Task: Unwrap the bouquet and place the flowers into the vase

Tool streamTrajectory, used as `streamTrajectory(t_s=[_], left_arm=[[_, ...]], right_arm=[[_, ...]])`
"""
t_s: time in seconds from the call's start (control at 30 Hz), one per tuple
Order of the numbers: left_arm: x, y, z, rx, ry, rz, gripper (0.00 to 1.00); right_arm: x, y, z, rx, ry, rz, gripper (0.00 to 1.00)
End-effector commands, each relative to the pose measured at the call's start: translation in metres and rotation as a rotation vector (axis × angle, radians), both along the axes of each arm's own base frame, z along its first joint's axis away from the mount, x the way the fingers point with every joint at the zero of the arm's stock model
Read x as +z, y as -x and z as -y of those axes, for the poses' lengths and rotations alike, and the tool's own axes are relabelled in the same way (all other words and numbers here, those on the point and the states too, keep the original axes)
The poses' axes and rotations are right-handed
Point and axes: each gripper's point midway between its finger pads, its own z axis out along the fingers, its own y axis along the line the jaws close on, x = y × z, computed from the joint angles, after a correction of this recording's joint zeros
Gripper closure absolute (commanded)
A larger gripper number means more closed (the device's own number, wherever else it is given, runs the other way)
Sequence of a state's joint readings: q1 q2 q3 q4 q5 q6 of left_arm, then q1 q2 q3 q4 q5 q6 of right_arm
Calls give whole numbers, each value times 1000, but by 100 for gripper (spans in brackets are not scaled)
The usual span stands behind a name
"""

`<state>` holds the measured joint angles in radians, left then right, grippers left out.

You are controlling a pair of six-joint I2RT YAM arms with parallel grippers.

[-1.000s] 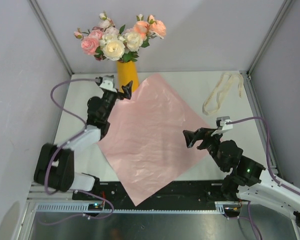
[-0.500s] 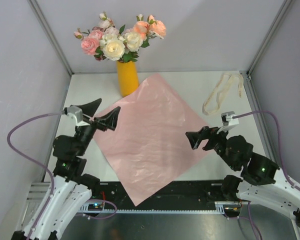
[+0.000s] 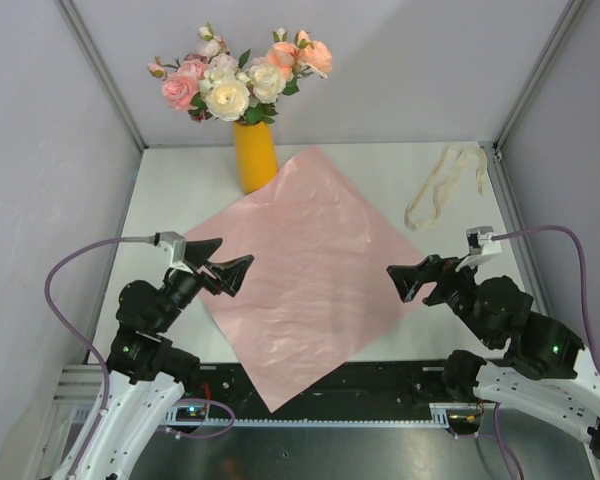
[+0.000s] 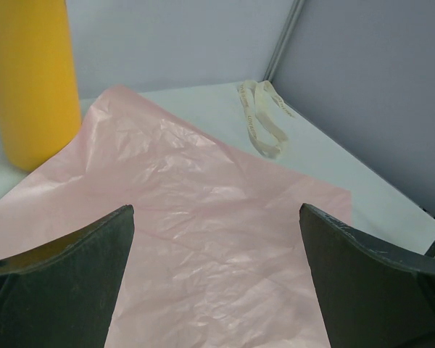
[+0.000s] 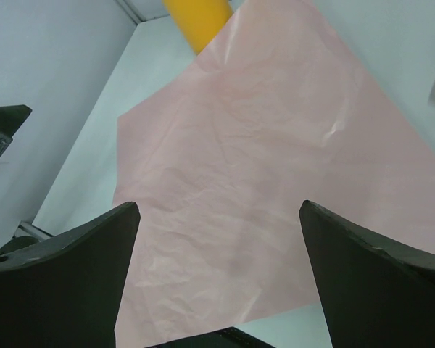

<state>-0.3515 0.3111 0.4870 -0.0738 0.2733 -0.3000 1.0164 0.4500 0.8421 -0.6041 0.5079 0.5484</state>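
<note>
Blooming pink, peach, cream flowers in yellow-orange vase

Left arm sits lower left in the top view, elbow tucked, left gripper aimed toward upper right with fingers spread wide, nothing between them. Right arm sits lower right, right gripper aimed left, fingers likewise spread and empty.

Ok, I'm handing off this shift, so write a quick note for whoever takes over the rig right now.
Left end effector: open, empty, over the pink paper's left edge.
Right end effector: open, empty, by its right corner.
The flowers stand in the vase, at the back of the table, just left of centre; ribbon lies far right.
Done: unwrapped, flowers in vase.
Left: nothing visible.
</note>
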Motion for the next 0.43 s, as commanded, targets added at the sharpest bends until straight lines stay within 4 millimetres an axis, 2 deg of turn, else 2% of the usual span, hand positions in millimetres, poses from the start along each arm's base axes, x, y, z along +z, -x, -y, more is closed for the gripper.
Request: streamTrajectory(t_s=[0.0,0.4], left_arm=[[6,4,-1,4,42,-10,0],[9,5,-8,41,73,-7,0]], right_arm=[[12,1,11,-26,-23,30,1],[11,3,17,-34,-26,29,1]])
